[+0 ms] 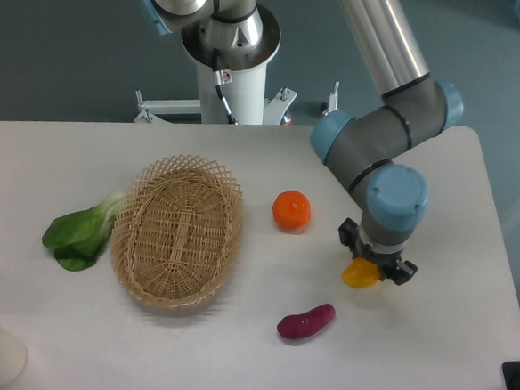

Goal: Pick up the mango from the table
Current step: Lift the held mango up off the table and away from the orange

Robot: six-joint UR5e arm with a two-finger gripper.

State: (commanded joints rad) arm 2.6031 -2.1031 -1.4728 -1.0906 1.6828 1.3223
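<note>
- The mango [358,274] lies on the white table [455,209], right of centre, directly under the gripper [378,268]
- Only its yellow-orange left end shows; the rest, and its long axis, are hidden by the wrist
- Whether the jaws grip it cannot be told
- An orange [292,211] and a purple vegetable [306,321] lie nearby

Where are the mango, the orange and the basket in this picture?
mango [358,274]: fixed camera, its yellow end showing under the gripper.
orange [292,210]: fixed camera, its middle.
basket [129,230]: fixed camera, its left rim.
</note>
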